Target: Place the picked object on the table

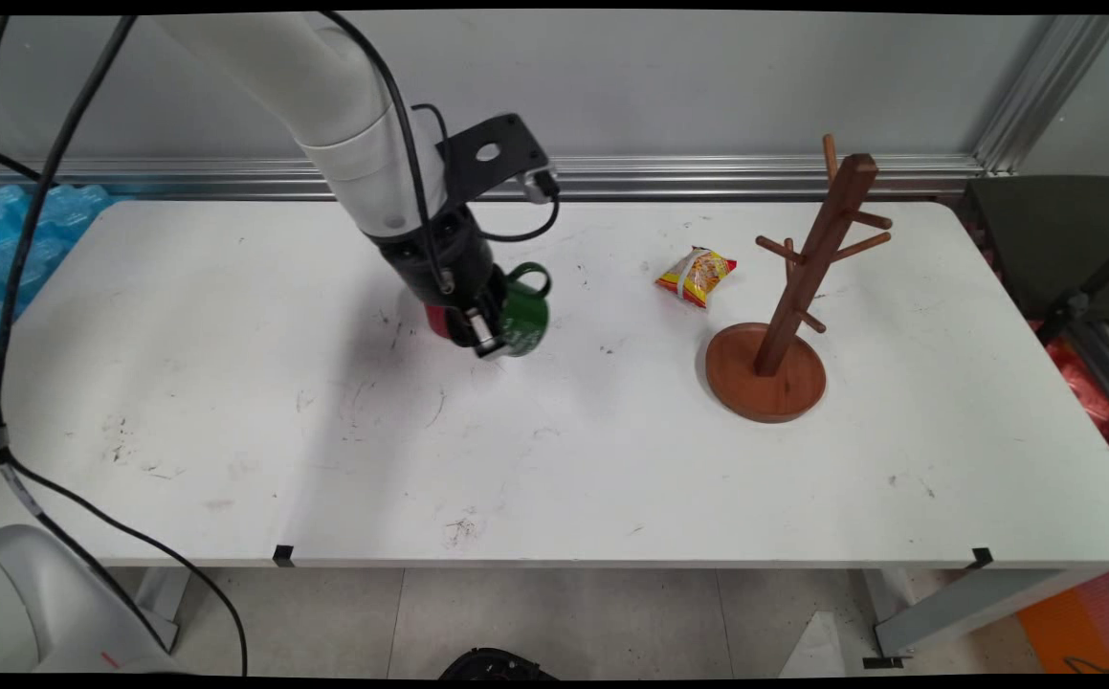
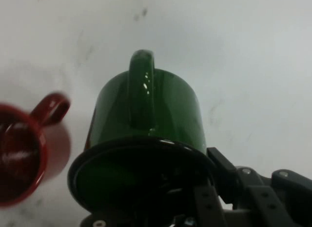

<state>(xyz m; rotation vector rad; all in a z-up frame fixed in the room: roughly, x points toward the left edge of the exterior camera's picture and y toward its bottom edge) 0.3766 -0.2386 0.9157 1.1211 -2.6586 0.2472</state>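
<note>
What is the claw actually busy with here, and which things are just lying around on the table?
Busy with:
- The claw grips the green mug at its rim, and the mug is tilted.

Just lying about, as far as I can tell:
- red mug, close beside the green one
- snack packet, further right
- wooden mug tree, far right, pegs bare
</note>
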